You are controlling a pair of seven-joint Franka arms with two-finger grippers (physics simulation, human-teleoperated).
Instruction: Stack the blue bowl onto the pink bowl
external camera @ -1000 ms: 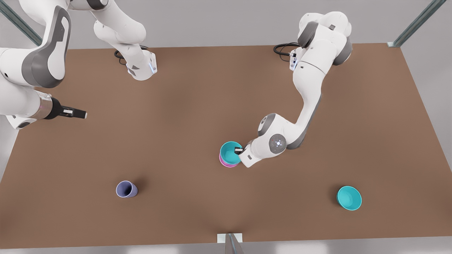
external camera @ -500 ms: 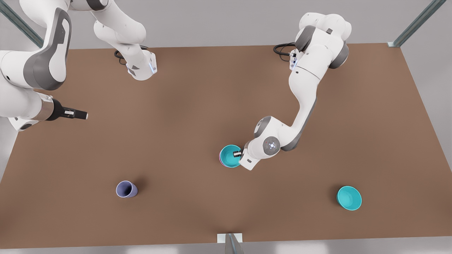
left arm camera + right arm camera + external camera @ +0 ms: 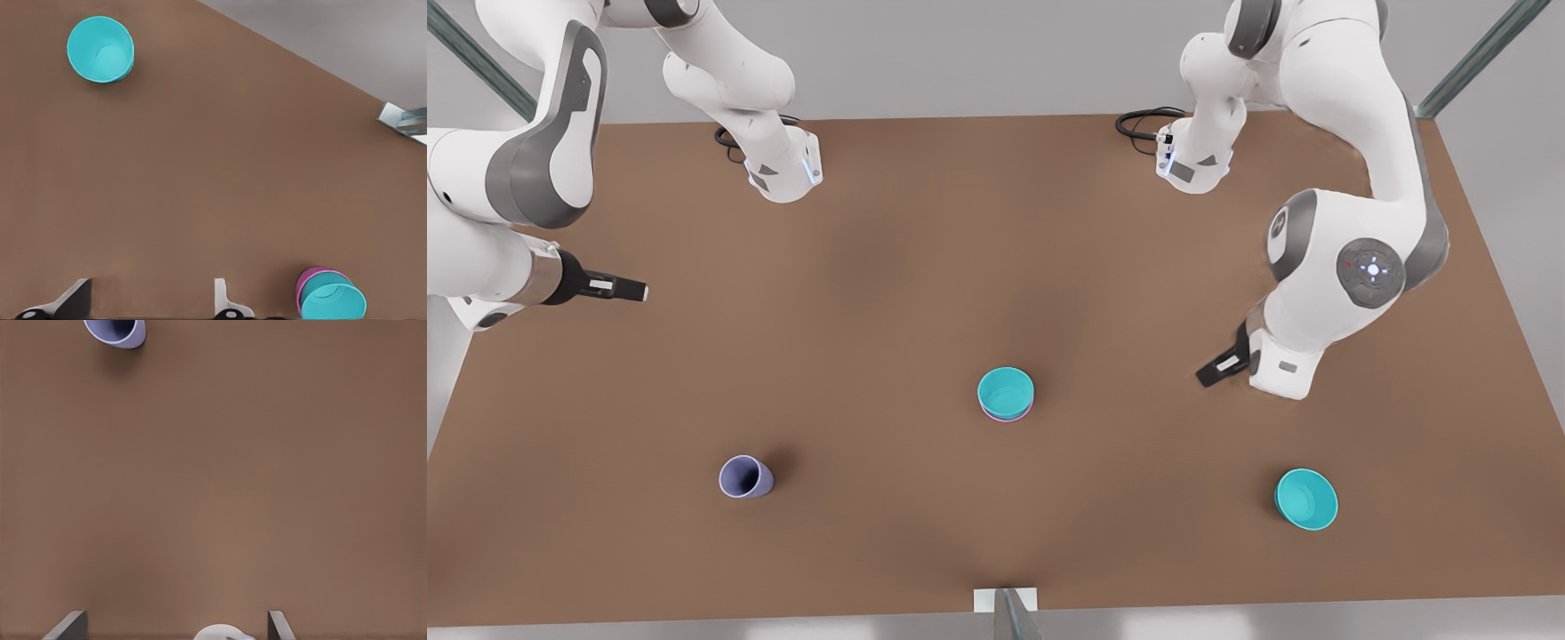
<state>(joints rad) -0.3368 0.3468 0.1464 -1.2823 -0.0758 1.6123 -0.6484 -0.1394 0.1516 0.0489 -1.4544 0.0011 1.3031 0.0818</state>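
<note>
Left wrist view, left claw (image 3: 152,303) apart, empty, near blue bowl (image 3: 332,301), right claw (image 3: 177,623) apart.

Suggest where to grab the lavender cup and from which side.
Pinch the lavender cup by its rim wall, from straight above, one finger inside, one outside: it stands upright, mouth open upward. The open right gripper, at the front view's left, seems better placed than the open left gripper, at its right.
</note>
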